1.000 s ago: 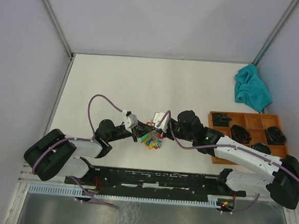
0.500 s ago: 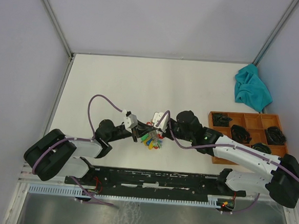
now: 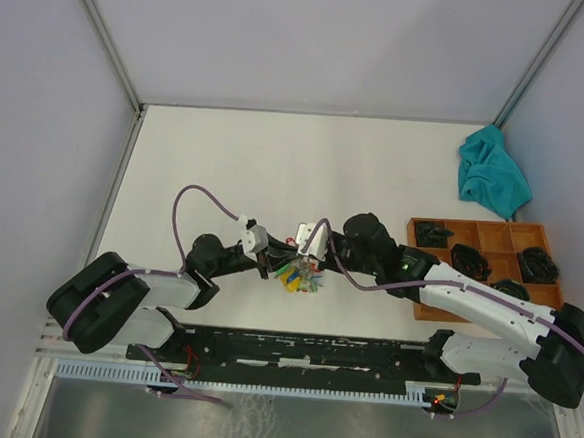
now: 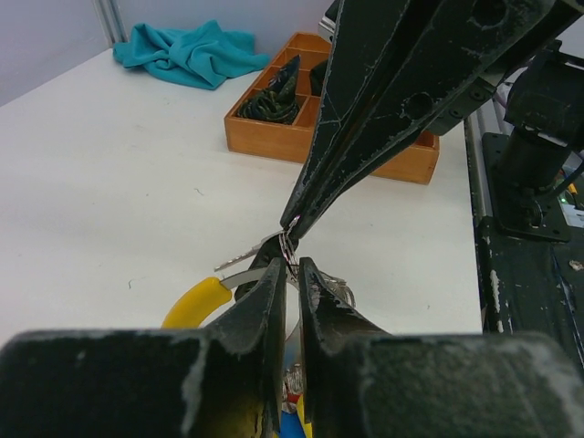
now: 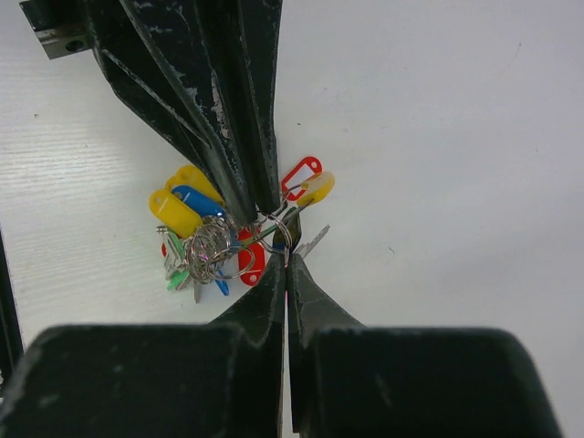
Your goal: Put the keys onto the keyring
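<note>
Judging by how things lie, we put the task at its threading step, with no proof that it is done. The keyring (image 5: 214, 248) is held up above the white bench (image 5: 438, 109) between the two arms, its silvery coils bunched up. Its plastic tags fan out around it: a red tag (image 5: 301, 173) to one side, a yellow tag (image 5: 175, 212) and a blue one to the other.

Both arms meet tip to tip over it. The right gripper (image 5: 286, 257) has its jaws pressed tight together, and its tip touches a small loop of the ring's wire. We cannot tell whether that wire is caught between them. The left gripper (image 4: 290, 266) shows only a thin slit between its jaws, right at the same loop. We cannot tell whether it nips the wire or is apart from it.

A silvery key blade (image 5: 315, 241) sticks out just beside the right gripper's tip. It may be one of the keys to be added, but the wrist views do not show whether it is strung on the ring or only lying against it. A bit of green shows low in the bunch. We cannot say whether it is a tag or a key head, but we find a key with a black head at the grippers' tips.

So what is left, as we read it, is to seat each key fully on the coil and let go.
</note>
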Tool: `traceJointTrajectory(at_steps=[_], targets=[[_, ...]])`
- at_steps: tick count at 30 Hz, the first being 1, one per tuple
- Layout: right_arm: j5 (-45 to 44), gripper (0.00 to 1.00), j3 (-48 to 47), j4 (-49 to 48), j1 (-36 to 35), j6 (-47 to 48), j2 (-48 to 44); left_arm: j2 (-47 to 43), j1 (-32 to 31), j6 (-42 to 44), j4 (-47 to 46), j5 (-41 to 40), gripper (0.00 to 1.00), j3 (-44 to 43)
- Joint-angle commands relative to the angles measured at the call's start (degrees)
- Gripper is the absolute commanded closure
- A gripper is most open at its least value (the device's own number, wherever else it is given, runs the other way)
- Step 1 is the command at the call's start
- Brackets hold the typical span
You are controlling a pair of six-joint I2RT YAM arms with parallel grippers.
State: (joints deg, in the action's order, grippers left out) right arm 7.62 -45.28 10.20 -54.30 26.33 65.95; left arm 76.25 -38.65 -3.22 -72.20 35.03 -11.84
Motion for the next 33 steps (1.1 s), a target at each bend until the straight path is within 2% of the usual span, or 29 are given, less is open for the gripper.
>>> traceJointTrajectory(at_steps=[1,13,25,29,33], targets=[[0.0,0.99,-4.8,1.8,0.1,2.5,0.1,0.1,0.1,-1.5,-3.7,2.1,0.83,-1.5],[2.4,0.99,-7.1,4.0,0.1,4.1,1.8,1.5,0.0,-2.6,1.4,4.7,0.80,-4.7],[0.8,0.99,-7.4,3.8,0.1,5.1,1.6,4.7,0.1,-4.0,6.4,7.0,0.78,-8.3],[0.6,0.99,-7.5,4.0,0.1,5.4,1.9,5.3,0.0,-4.1,7.0,7.7,0.82,-8.8],[-0.1,0.99,-7.3,4.3,0.2,5.7,1.5,6.0,0.1,-3.8,8.6,8.4,0.90,-9.7]])
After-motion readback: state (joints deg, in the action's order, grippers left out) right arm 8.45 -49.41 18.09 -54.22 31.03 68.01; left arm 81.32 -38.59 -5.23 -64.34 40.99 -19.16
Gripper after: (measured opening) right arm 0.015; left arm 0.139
